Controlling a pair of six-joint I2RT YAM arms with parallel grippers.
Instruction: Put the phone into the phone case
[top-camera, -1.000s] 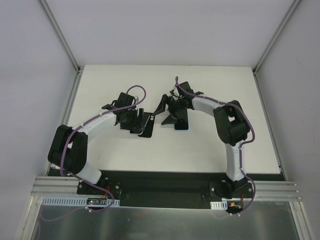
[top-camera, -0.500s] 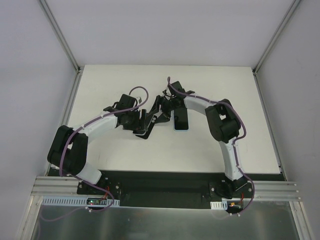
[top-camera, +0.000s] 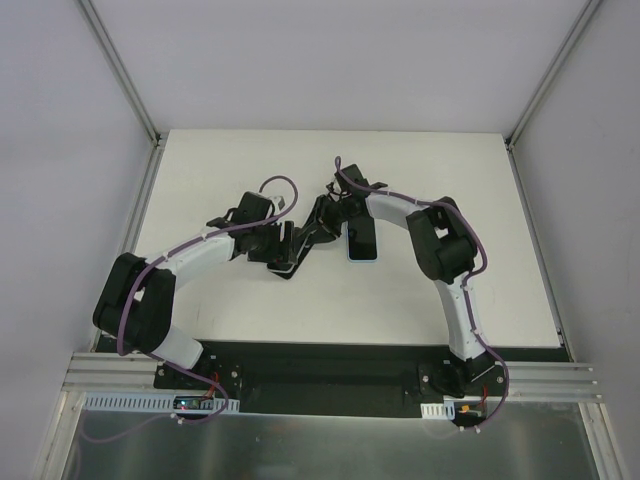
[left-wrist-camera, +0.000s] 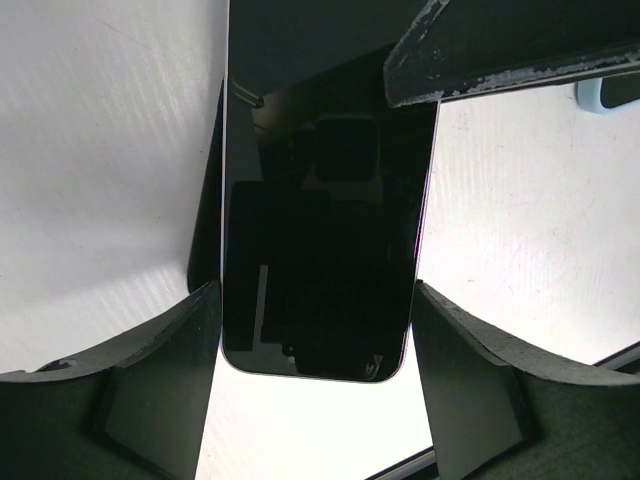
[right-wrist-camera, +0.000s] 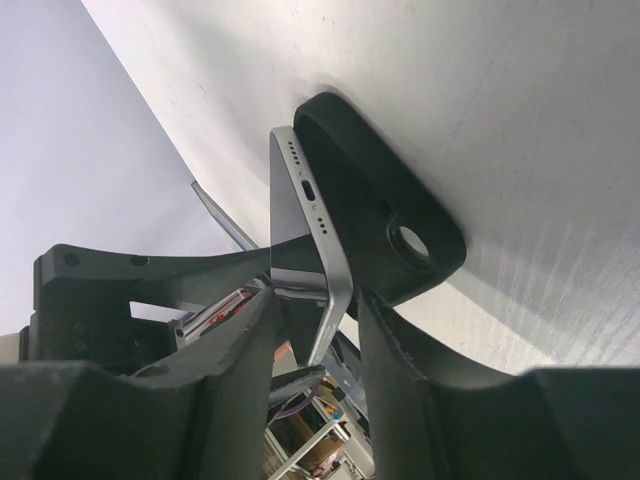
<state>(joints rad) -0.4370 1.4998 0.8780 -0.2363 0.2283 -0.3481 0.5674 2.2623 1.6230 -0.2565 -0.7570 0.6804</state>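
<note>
The phone (left-wrist-camera: 320, 220) is black with a grey metal rim. Its lower end lies between my left gripper's (left-wrist-camera: 315, 292) fingers, which press on its two sides. The black phone case (right-wrist-camera: 380, 205), with a round camera hole, sits under the phone, and the phone's port end (right-wrist-camera: 308, 195) is tilted up out of it. My right gripper (right-wrist-camera: 318, 300) pinches that raised end, one finger on the screen and one against the case. In the top view the left gripper (top-camera: 278, 245) and right gripper (top-camera: 312, 232) meet over the phone (top-camera: 290, 260) at the table's middle.
A second phone in a light blue case (top-camera: 362, 240) lies flat just right of the right gripper; a corner of it shows in the left wrist view (left-wrist-camera: 610, 92). The white table (top-camera: 450, 290) is walled at the left, back and right.
The right gripper moved left, off the blue-cased phone, onto the far end of the black phone. The left gripper shifted slightly right and turned with the phone.
</note>
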